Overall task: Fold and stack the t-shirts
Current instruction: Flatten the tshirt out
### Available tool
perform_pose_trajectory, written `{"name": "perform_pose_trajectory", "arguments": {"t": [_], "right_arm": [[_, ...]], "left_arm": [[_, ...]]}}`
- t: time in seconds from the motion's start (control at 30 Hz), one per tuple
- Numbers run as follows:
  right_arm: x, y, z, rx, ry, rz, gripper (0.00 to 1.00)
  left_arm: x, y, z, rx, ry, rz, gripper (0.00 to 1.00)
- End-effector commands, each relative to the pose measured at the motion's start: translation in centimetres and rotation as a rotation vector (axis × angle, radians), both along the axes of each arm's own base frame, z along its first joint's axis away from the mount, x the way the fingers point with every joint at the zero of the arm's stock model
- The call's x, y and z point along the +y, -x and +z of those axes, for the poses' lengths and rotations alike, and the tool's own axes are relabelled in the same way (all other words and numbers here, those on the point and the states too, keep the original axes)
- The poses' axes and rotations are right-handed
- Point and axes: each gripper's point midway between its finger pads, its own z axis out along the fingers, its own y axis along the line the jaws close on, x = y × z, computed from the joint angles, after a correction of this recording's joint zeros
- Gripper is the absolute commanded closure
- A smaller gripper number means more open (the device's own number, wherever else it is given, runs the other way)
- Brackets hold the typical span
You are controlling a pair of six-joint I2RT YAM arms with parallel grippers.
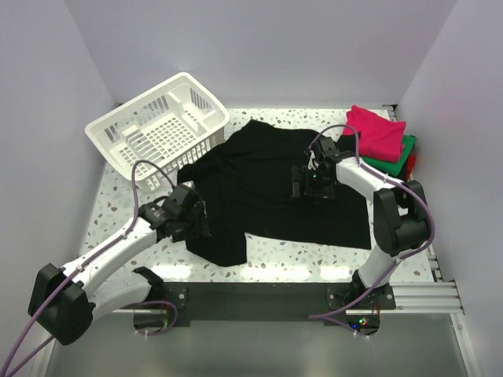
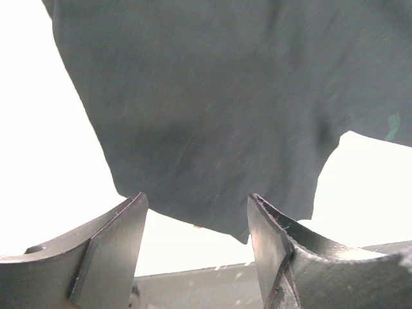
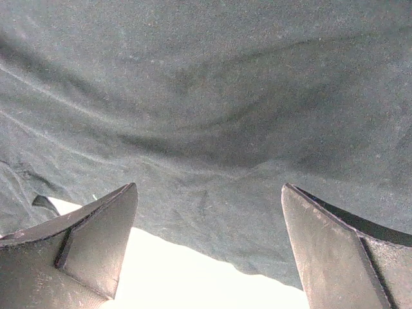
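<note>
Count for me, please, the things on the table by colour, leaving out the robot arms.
Black t-shirt, spread flat: 1
Magenta-pink t-shirt, folded, on top of the stack: 1
Green t-shirt, under the pink one: 1
Red t-shirt, only an edge shows: 1
White basket: 1
Total: 5

One black t-shirt [image 1: 275,184], one pink t-shirt [image 1: 376,129], one green t-shirt [image 1: 395,159], one basket [image 1: 135,101], two pincers: left pincer [image 2: 196,201], right pincer [image 3: 209,187].
</note>
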Motion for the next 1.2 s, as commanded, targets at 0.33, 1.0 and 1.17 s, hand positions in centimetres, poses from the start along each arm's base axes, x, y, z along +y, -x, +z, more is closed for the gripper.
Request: {"name": "perform_pose_trajectory", "arguments": {"t": [0.33,1.0,1.17], "right_arm": [[0.6,-0.3,1.6,-0.072,-0.039,-0.007,0.04],[-0.3,0.0,0.3,-0.051,0.011,-0.021,0.04],[-0.5,-0.1,-0.5,-0.031,0.026,-0.028,0.04]], "left_arm": [[0.6,3.9,-4.2,0.144,0.029,0.100,0.34],[0.5,2.9,-2.1,0.139,-0.010,0.073,0.89],[0.8,3.5,1.9,0.145,-0.006,0.078,0.90]]}}
